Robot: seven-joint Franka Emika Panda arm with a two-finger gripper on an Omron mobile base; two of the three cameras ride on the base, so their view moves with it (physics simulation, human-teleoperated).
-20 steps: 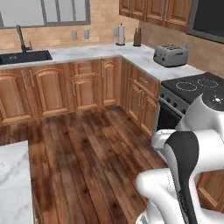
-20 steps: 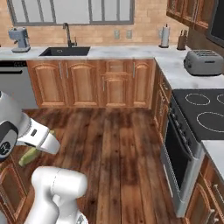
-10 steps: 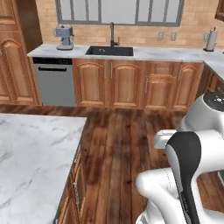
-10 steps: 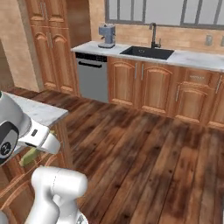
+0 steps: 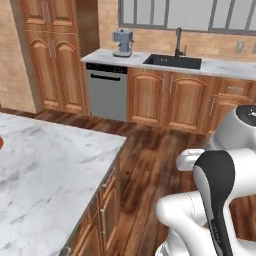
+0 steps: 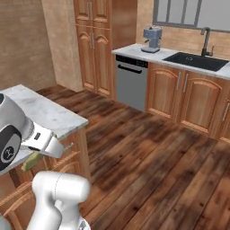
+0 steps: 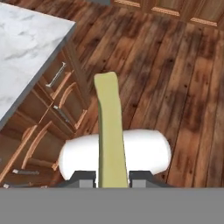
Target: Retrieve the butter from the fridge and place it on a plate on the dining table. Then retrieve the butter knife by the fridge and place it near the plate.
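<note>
The butter, a slim olive-yellow stick, juts out from between my gripper's fingers, and the gripper is shut on it. In the right base view the butter hangs below my wrist, beside the corner of the dining table. The marble top of the dining table spreads across the lower left of the left base view. A red-orange sliver of the plate shows at that view's left edge. In the hand view the dining table lies at the upper left, with the butter over the wooden floor. Fridge and butter knife are out of view.
Across the wooden floor runs a counter with a black sink, a coffee machine and a grey dishwasher. Tall wooden cabinets stand at the left. The table's base has drawers.
The whole picture has swung as the base turned: stove and toaster left the views, and the marble table came in on the left. The butter stays in the gripper.
</note>
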